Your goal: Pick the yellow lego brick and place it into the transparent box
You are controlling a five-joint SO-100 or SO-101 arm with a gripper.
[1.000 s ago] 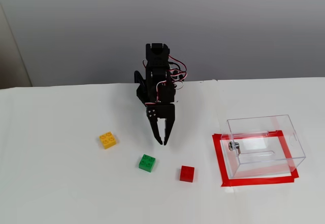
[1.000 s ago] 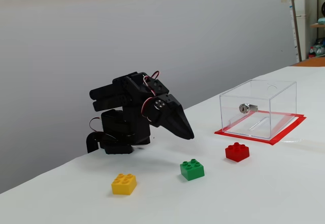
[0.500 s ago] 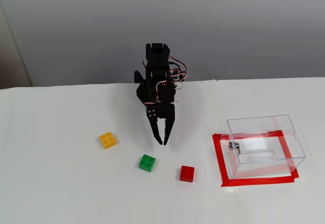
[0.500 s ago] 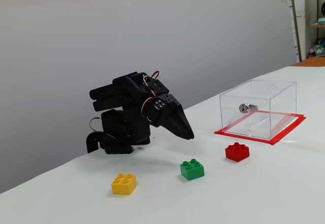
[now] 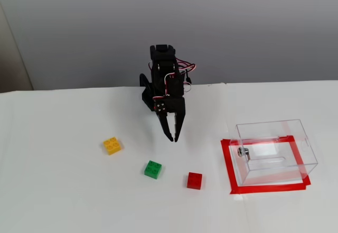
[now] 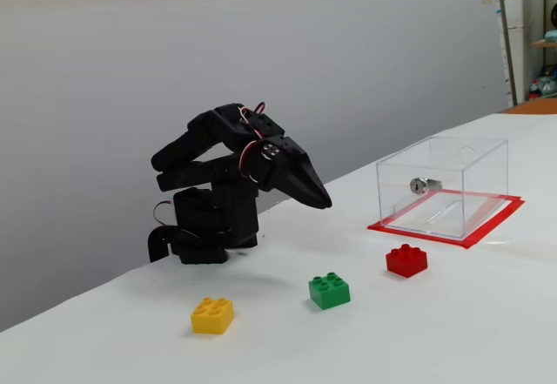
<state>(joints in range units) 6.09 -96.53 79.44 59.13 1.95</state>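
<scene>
just yellow lego brick (image 5: 112, 145), four round studs up

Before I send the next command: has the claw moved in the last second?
Yes. The claw has lifted: its tip now sits farther up from the green brick in a fixed view, and higher above the table in the other. Bricks unmoved.

We saw what looked like a lab or office test bench: a white table (image 5: 63, 201) against a bare grey wall (image 5: 253, 27), a red tape frame (image 5: 228, 164) marked out near the table's right edge, and shelving (image 6: 527, 27) at the far right in a fixed view.
</scene>
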